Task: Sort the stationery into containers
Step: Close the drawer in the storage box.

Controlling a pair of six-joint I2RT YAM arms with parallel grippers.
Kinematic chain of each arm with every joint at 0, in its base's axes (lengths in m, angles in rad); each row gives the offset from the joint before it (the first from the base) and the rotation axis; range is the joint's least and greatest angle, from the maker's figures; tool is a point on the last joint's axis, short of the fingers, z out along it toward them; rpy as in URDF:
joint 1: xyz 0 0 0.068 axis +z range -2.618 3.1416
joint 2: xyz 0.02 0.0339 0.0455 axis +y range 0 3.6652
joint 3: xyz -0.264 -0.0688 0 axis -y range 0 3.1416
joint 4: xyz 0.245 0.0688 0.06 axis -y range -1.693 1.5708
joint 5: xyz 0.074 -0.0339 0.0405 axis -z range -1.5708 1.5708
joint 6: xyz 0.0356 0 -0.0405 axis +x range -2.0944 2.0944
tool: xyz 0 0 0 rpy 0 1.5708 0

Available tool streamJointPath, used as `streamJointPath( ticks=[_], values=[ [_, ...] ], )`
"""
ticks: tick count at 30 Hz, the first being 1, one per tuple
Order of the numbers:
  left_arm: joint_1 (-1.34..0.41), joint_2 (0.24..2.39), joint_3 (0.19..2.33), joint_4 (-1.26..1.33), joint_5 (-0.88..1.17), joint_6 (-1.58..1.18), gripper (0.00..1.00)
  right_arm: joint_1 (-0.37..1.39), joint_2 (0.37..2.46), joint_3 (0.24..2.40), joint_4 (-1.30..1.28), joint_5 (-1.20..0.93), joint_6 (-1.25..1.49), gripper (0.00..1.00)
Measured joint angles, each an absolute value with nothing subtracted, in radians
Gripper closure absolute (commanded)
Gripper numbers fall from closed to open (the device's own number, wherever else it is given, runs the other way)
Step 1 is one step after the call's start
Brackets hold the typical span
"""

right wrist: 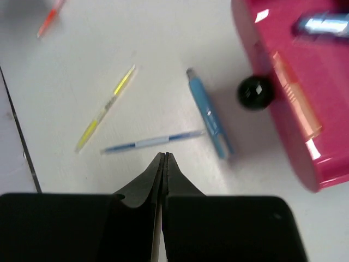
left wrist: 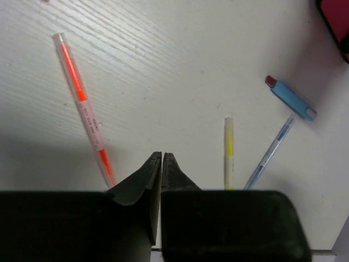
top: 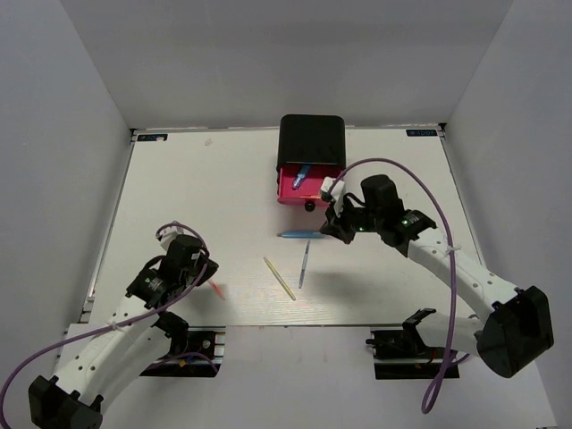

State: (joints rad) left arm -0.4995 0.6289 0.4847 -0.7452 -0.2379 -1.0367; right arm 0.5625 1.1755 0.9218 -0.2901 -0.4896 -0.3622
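Light blue marker (top: 295,234) lies on table (top: 197,197) just before open pink drawer (top: 295,192), long axis left-right. Yellow stick (top: 280,278) lies diagonal, blue-grey stick (top: 304,264) nearly fore-aft. Red-orange stick (left wrist: 82,103) lies beside left gripper (left wrist: 162,158). Left gripper and right gripper (right wrist: 164,158): jaws pressed together, empty.

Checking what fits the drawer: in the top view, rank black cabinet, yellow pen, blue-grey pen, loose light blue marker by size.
1. black cabinet, clearly largest.
2. yellow pen and blue-grey pen, too alike in length to rank.
3. light blue marker, shortest, though thicker.
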Motion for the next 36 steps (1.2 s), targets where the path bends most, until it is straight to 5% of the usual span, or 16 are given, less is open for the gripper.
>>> streamJointPath(
  ticks=[9,26,33,36],
  values=[
    [-0.5,0.632,0.481,-0.604,-0.191,-1.002,0.4,0.563,1.246,0.825,-0.205,-0.339,-0.459,1.0],
    [-0.5,0.68,0.481,-0.404,-0.136,-0.984,0.22,0.565,1.431,0.901,0.023,-0.143,-0.532,1.0],
    [-0.5,0.788,0.475,-0.246,-0.109,-0.983,0.04,0.566,1.466,0.947,0.073,-0.114,-0.532,1.0],
    [-0.5,0.849,0.466,-0.18,-0.1,-0.984,0.04,0.566,1.498,0.965,0.084,-0.101,-0.534,1.0]
  ],
)
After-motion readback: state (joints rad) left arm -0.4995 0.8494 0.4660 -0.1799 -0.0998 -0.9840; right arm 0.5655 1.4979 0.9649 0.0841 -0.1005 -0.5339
